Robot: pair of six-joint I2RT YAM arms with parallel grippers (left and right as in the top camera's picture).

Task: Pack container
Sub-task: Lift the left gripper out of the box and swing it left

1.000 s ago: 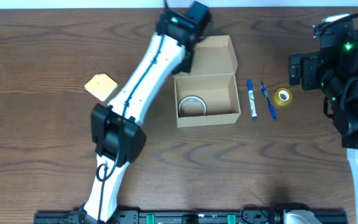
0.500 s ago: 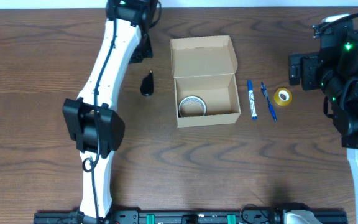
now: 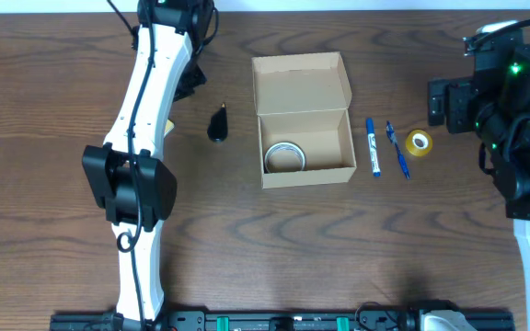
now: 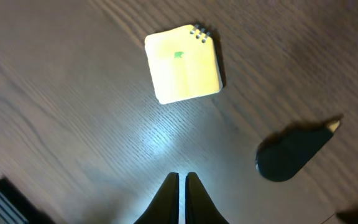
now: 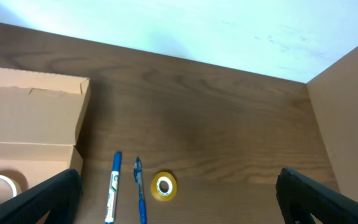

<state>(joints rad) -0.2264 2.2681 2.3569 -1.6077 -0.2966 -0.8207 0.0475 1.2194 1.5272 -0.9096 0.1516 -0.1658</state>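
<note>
The left claw [image 4: 181, 182] is clenched on nothing, its two tips pressed together above bare wood of the tabletop [image 3: 357, 239]. Just ahead of it in the left wrist view lies a black teardrop-shaped piece [image 4: 289, 157], pale at its pointed end. Farther on is a yellow notepad [image 4: 184, 64] with a small binding at one corner. The two lie apart, and neither touches the claw.

From overhead, the black piece sits between the left arm [image 3: 145, 119] and the cardboard box [image 3: 307, 175]. The box stands near the middle of the tabletop with its lid folded back flat toward the far edge. Inside, against the box's left wall, lies a roll of white tape [image 3: 284, 155]; the rest of the box floor is bare cardboard.

Just right of the box lie a marker [image 3: 373, 147] and a blue pen [image 3: 397, 150], side by side and not touching, with a yellow tape roll [image 3: 419, 142] near the pen.

The right claw [image 5: 178, 199] is released, its fingers spread wide and holding nothing, raised at the right end of the tabletop.

A narrow strip of wood separates the lid from the far edge. Broad bare wood runs along the near side of the box and left of the left arm.
</note>
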